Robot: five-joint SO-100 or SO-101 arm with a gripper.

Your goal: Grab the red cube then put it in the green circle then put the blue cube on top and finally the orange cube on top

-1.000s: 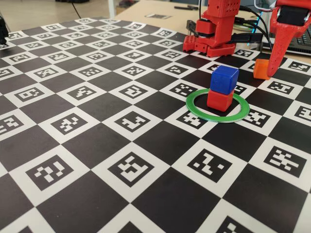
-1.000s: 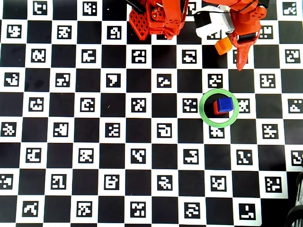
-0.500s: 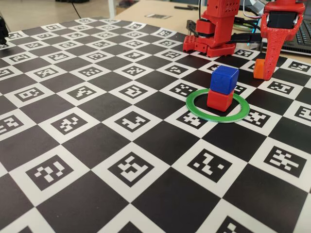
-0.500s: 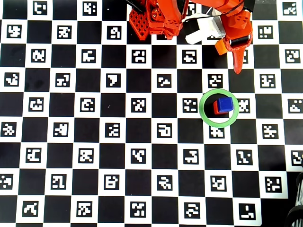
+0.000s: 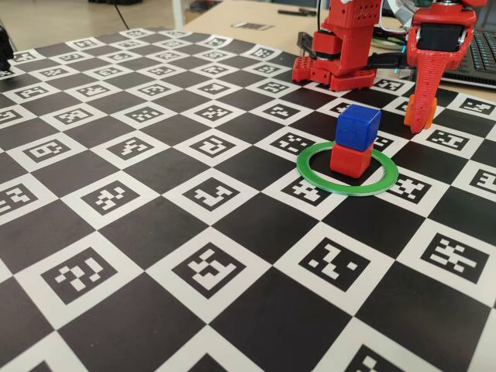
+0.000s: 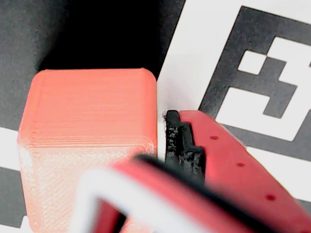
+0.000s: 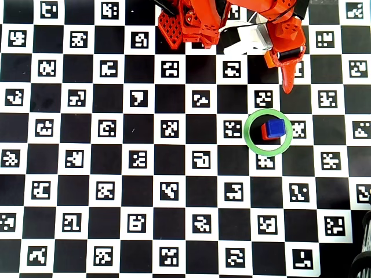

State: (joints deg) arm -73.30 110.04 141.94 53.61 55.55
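Observation:
The red cube (image 5: 350,160) sits inside the green circle (image 5: 349,187) with the blue cube (image 5: 358,126) stacked on top, slightly turned. Overhead, the blue cube (image 7: 276,127) covers most of the red cube (image 7: 264,132). The orange cube (image 6: 90,131) stands on the mat behind the ring, and overhead only a corner of it (image 7: 270,59) shows. My gripper (image 5: 418,116) is lowered around it and is open. The fixed finger (image 6: 218,155) stands just right of the cube with a thin gap. In the fixed view that finger hides the orange cube.
The red arm base (image 5: 345,46) stands at the back of the black-and-white marker mat (image 5: 155,232). A keyboard (image 5: 484,62) lies at the far right edge, behind the gripper.
The gripper has swung left in the fixed view and come down at the orange cube, now hiding it there. The red and blue stack has not moved.

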